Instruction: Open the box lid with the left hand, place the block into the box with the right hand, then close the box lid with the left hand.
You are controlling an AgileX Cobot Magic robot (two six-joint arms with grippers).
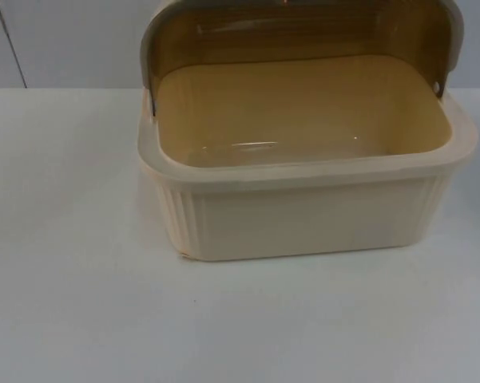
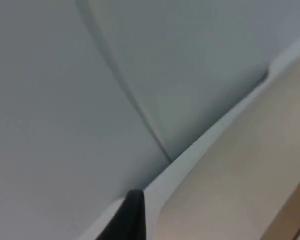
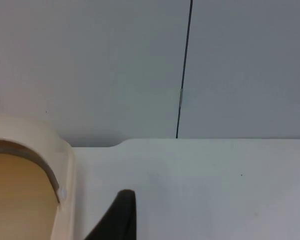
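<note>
Box open on white table

Table top (image 1: 80,303) fills your top view's lower half, ending at the grey partition wall (image 1: 64,40). Your cream ribbed box (image 1: 303,215) sits right of centre, its cream lid (image 1: 303,36) raised upright behind an empty interior. You cannot tell either gripper's state: left gripper (image 2: 127,220), right gripper (image 3: 117,217).

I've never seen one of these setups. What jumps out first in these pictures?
The big cream box in the middle of the white table catches the eye first. Its cream lid is swung up at the back, toward the grey partition wall, and the tan inside looks bare, with no block to be seen. In the right wrist view the lid's rounded corner stands beside a black fingertip.
</note>
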